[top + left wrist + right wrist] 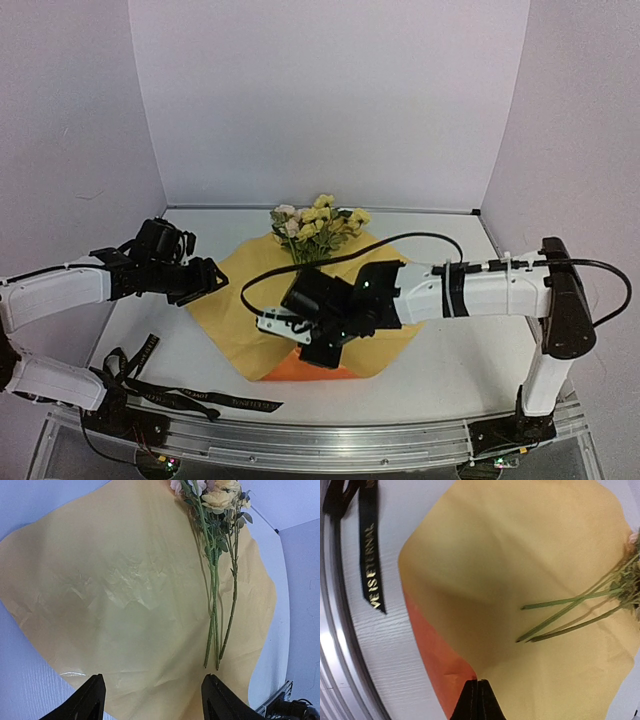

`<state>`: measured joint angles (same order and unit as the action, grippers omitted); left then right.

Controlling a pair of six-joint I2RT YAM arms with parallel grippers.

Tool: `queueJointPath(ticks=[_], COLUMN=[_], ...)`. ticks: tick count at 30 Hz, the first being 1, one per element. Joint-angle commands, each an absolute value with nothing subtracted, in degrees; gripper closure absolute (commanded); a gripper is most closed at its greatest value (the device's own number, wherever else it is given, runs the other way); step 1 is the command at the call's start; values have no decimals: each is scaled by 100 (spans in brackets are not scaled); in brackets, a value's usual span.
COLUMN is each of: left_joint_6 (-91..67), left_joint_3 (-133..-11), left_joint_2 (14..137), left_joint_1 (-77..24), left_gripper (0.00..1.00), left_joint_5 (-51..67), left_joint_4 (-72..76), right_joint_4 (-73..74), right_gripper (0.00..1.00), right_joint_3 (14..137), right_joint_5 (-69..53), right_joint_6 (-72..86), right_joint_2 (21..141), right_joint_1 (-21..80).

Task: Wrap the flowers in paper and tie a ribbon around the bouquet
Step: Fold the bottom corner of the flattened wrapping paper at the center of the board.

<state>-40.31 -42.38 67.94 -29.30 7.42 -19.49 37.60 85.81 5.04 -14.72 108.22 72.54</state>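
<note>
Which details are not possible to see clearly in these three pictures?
1. Thin green flower stems: in the top view, the right claw covers their lower ends.
2. Black fabric ribbon with light lettering: too small to read in the top view; the right wrist view's top edge cuts off the rest.
3. Pale yellow flower blooms: the left wrist view's top edge cuts them.

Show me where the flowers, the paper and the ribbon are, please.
flowers (316,222), top view, on the yellow-cream blooms.
paper (115,610), left wrist view, on its bare yellow face.
ribbon (370,550), right wrist view, on the lettered black band.
</note>
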Motion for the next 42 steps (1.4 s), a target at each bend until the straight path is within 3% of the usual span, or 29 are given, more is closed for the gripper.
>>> queueJointPath(ticks=[1,12,18,27,36,38,42], left_joint_6=[-3833,-3597,-3487,-3283,-3449,-3521,-3608], left_joint_3=[-4570,-4902,-5123,-5474,-5388,-5310,-5255], left_joint_2=[6740,7350,7779,8435,9183,9347,9579], left_joint_1=[-2900,-2910,-2933,-3137,-3515,-3574,-3611], left_gripper=[32,37,38,42,53,55,58], left_joint_5=[772,1182,1503,1762,1913,1912,1883], left_joint_4=[-1869,-1566,-1400,-1374,-1102,-1013,-904], right_joint_4=[3907,3943,3723,3415,3378,3359,3362], right_gripper=[100,100,100,100,100,97,67], right_joint_3=[9594,12317,13046,13096,13011,13008,12940], right_joint_5=[673,879,1064,1481,1488,1524,1584], right_joint_6=[-2190,-3054,-3145,-3201,-2989,-2962,-2816], right_joint_2=[11297,13301,13965,14241,14337,14357,14233], right_joint_1=[6734,5630,5187,4888,4870,4870,4875])
